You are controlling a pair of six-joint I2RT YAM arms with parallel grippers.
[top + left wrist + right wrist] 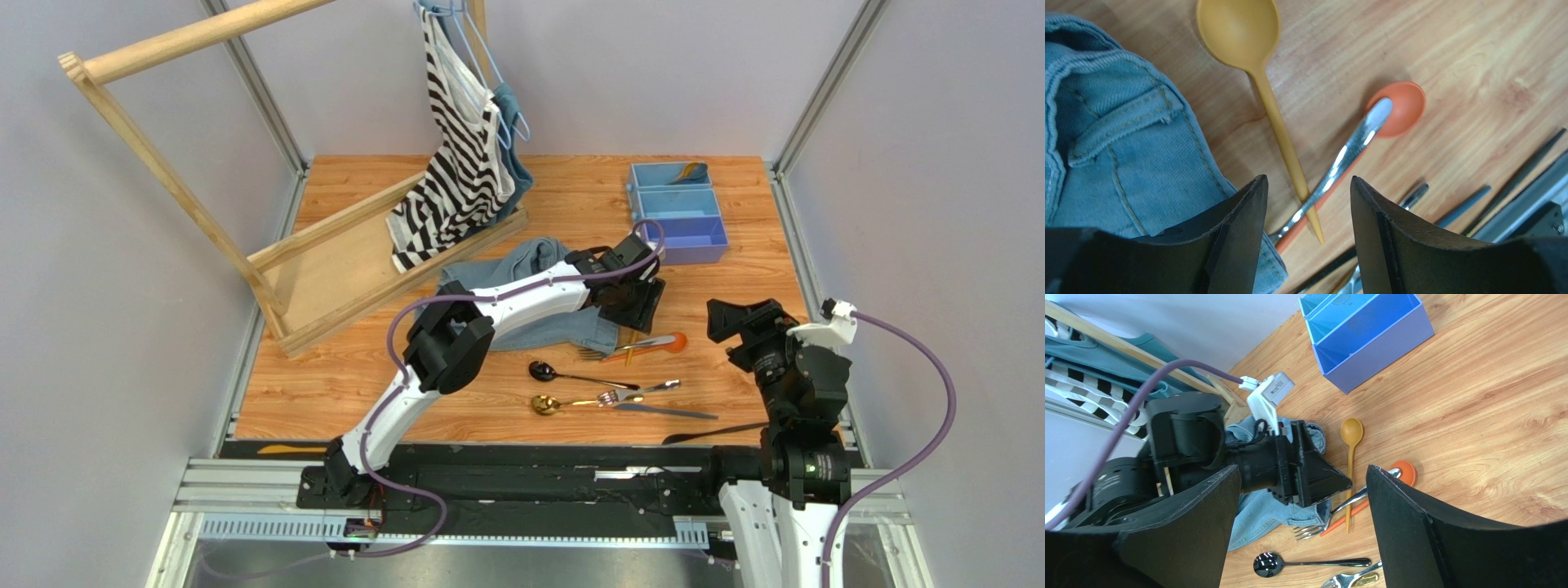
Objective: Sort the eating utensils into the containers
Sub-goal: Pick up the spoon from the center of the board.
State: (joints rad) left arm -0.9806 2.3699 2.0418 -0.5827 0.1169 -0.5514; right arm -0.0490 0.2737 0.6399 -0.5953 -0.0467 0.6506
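The light blue three-compartment tray (677, 211) stands at the back right with a brownish utensil (689, 173) in its far compartment. My left gripper (635, 304) hangs open over a small pile. In the left wrist view its jaws (1308, 190) straddle the handle tip of a yellow spoon (1238, 27) and a silver fork (1346, 156) that lies across an orange spoon (1404, 107). Nearer me lie a black spoon (540, 369), a gold spoon (546, 404), another fork (638, 392) and dark knives (669, 413). My right gripper (736, 321) is open and holds nothing.
Crumpled blue jeans (528, 276) lie under the left arm, their hem touching the pile (1118, 135). A wooden clothes rack (184, 184) with a striped top (460, 159) fills the back left. A yellow piece (288, 450) lies at the table's near left edge.
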